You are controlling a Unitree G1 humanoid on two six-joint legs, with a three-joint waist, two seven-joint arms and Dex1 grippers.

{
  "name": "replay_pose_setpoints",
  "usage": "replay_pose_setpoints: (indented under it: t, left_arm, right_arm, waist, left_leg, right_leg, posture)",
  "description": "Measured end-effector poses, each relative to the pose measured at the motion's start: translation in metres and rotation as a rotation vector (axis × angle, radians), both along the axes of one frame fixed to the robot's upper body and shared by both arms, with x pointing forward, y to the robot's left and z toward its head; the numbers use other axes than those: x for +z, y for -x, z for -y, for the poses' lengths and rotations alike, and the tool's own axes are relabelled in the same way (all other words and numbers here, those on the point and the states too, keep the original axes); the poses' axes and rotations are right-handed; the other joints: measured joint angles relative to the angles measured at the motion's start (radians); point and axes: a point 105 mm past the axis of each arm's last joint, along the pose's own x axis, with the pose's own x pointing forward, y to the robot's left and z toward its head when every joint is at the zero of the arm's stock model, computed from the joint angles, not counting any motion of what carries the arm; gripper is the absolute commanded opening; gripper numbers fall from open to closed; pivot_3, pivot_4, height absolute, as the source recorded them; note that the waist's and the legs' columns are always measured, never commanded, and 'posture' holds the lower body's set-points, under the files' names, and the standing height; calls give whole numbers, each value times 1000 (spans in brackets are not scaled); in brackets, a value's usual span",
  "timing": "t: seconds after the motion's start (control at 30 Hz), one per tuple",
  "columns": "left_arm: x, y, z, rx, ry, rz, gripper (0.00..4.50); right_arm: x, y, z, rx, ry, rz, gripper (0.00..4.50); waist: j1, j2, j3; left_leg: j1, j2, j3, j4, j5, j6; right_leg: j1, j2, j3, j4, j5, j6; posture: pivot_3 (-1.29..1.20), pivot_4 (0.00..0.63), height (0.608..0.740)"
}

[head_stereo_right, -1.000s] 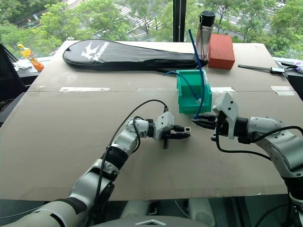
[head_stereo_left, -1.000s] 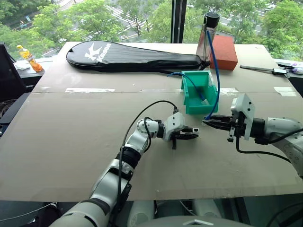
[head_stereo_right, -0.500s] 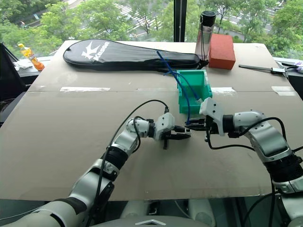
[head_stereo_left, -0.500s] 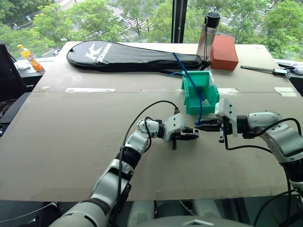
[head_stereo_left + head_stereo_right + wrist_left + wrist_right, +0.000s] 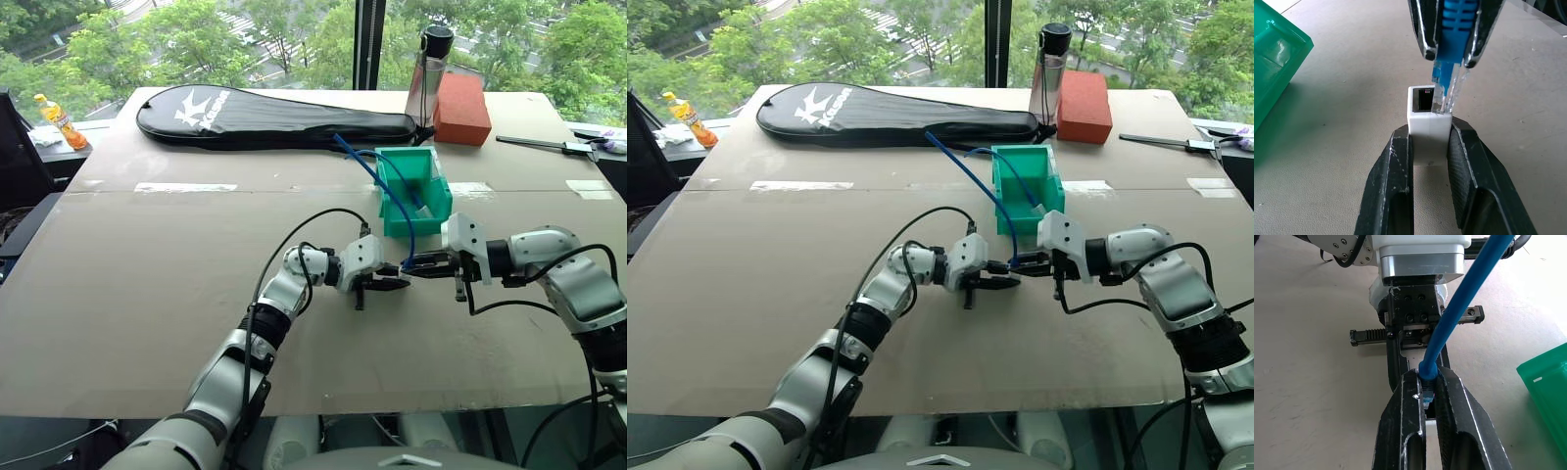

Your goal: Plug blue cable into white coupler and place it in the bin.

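My left gripper (image 5: 1430,134) is shut on the white coupler (image 5: 1429,120), whose dark socket faces my right gripper (image 5: 1449,54). The right gripper (image 5: 1429,379) is shut on the blue cable (image 5: 1459,308) just behind its plug. The clear plug tip (image 5: 1444,100) touches the coupler's rim at the socket's edge, slightly off to one side. In the left eye view both grippers meet tip to tip over mid-table, left (image 5: 390,279) and right (image 5: 411,266). The cable (image 5: 367,166) rises from there and arcs back to the left past the teal bin (image 5: 416,225), which stands just behind them.
A black racket bag (image 5: 274,116) lies along the table's far side. A bottle (image 5: 429,73) and a red-brown block (image 5: 462,106) stand at the far right, with a thin tool (image 5: 549,145) near the right edge. Another blue strand (image 5: 372,154) curves into the bin.
My right gripper has moved left and a little down with the cable, bringing the plug up to the coupler. The free cable has swung over to the left. The left gripper stayed put.
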Motion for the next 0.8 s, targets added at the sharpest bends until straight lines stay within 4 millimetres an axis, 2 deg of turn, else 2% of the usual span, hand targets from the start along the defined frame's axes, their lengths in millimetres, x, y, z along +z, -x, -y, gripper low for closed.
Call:
replay_pose_setpoints:
  t: [0.43, 0.8]
  left_arm:
    - [0, 0, -1, 1, -5, 0, 383]
    - [-1, 0, -1, -2, -24, 9, 383]
  right_arm:
    - [-1, -8, 5, 13, 17, 11, 0]
    - [-8, -9, -1, 110, 107, 42, 0]
  waist:
    - [-2, 1, 0]
    - [-5, 2, -1]
  left_leg:
    - [1, 0, 0, 0, 0, 0]
    - [2, 0, 0, 0, 0, 0]
  right_leg:
    - [0, 0, 0, 0, 0, 0]
    - [1, 1, 0, 0, 0, 0]
  posture:
    - [0, 150, 740]
    - [0, 150, 740]
